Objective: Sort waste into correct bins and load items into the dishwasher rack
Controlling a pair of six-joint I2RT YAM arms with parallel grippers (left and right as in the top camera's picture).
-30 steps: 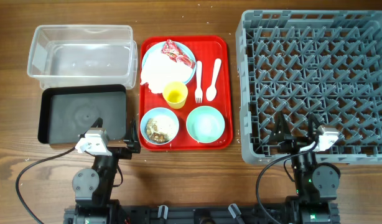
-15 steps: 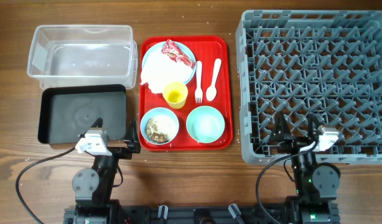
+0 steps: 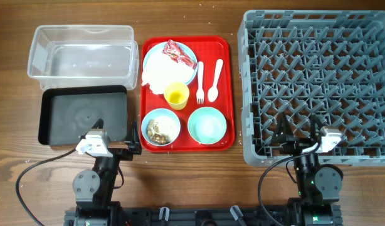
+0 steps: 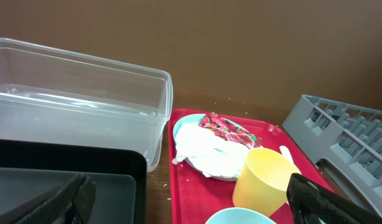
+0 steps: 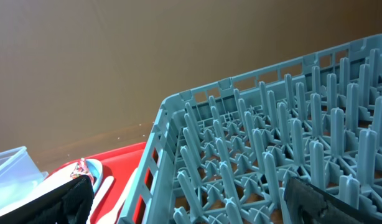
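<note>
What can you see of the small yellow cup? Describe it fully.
The small yellow cup looks like plastic, with an open mouth and no handle. It stands upright and looks empty on the red tray, by the near edge of the pale blue plate, left of the white fork. Whether it touches the plate is unclear.

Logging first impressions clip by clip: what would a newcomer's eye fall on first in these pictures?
The bright red serving tray in the middle of the overhead view grabs attention first. It is crowded with a yellow cup, a bowl of food scraps, an empty bowl and a plate bearing a white napkin and shiny red wrapper. Next is the big grey dishwasher rack on the right, holding no dishes.
</note>
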